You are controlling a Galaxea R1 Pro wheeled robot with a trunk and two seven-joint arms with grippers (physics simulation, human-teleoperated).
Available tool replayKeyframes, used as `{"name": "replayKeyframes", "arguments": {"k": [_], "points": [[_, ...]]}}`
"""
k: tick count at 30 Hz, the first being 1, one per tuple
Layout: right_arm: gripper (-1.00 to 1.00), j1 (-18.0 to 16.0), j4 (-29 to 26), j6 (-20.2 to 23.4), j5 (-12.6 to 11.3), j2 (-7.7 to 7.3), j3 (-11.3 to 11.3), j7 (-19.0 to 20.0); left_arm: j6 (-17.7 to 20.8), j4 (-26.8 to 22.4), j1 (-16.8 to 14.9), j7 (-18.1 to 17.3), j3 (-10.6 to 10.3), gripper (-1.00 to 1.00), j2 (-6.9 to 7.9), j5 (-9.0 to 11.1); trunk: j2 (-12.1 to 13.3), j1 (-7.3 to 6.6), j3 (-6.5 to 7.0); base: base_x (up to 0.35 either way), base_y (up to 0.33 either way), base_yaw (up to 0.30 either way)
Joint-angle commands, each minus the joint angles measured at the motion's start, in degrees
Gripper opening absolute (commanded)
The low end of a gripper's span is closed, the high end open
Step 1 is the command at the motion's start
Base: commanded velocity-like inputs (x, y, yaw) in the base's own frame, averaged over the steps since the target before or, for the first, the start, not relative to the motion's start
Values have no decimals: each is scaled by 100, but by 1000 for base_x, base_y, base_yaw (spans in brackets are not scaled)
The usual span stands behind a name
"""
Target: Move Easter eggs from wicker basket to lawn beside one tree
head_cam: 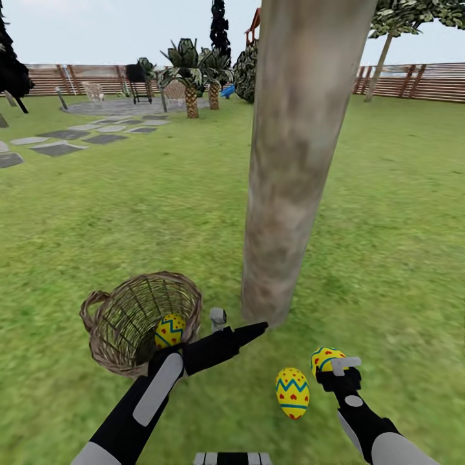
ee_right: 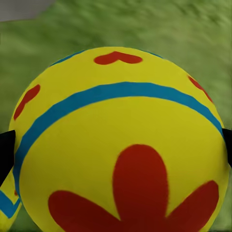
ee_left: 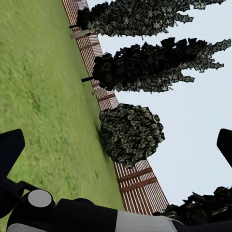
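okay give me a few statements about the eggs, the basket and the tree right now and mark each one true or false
1. One egg is in the wicker basket. True.
2. The basket stands upright on the lawn. False: it lies tipped over, its opening facing the robot.
3. An egg lies free on the grass near the tree. True.
4. The right gripper is empty. False: its fingers are around a flower-painted egg.
5. The left gripper holds an egg. False: it is open and empty, between basket and trunk.
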Motion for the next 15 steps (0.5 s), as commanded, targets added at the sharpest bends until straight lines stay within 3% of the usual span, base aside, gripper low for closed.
{"name": "replayKeyframes", "arguments": {"k": [1, 15], "points": [[-100, -5, 8, -25, 59, 7, -40, -9, 37, 0, -3, 7, -1, 100, 0, 35, -3, 1, -27, 0, 0, 0], [-100, -5, 5, 18, 70, 13, -53, -15, 37, 2, -3, 12, -4, 100, 0, 26, -22, 37, -337, 0, 0, 0]]}}
